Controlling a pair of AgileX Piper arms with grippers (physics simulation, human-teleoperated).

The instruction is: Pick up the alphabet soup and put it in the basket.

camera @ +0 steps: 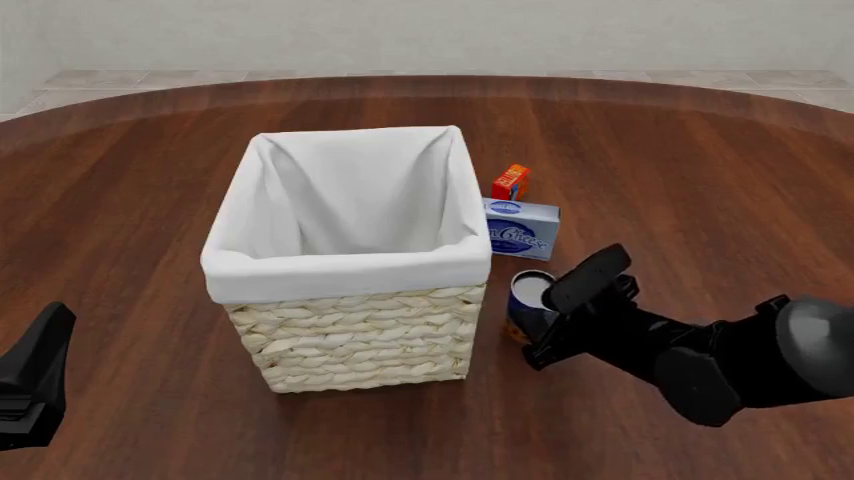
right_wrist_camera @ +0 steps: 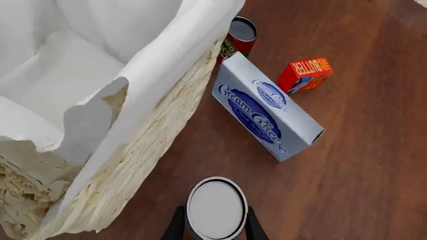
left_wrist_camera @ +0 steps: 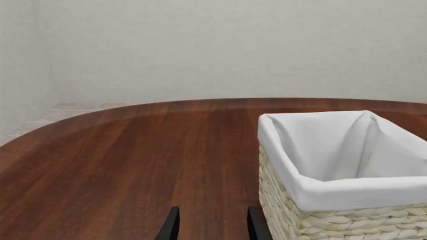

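The alphabet soup (camera: pixel 530 297) is a small can with a silver-white top, standing on the table just right of the basket's (camera: pixel 344 262) front right corner. My right gripper (camera: pixel 561 312) reaches in from the right, with one finger on each side of the can. In the right wrist view the can top (right_wrist_camera: pixel 217 207) sits between the two fingers (right_wrist_camera: pixel 179 225), which lie against its sides. The basket's woven wall (right_wrist_camera: pixel 143 150) is right beside it. My left gripper (left_wrist_camera: pixel 213 225) is open and empty, low over the table to the left of the basket (left_wrist_camera: pixel 333 200).
A light-blue cream cheese box (camera: pixel 521 228) (right_wrist_camera: pixel 267 112) lies behind the soup can. A small orange-red butter carton (camera: pixel 510 182) (right_wrist_camera: pixel 305 74) stands beyond it. A second can with a red and green label (right_wrist_camera: pixel 239 37) stands against the basket's far side.
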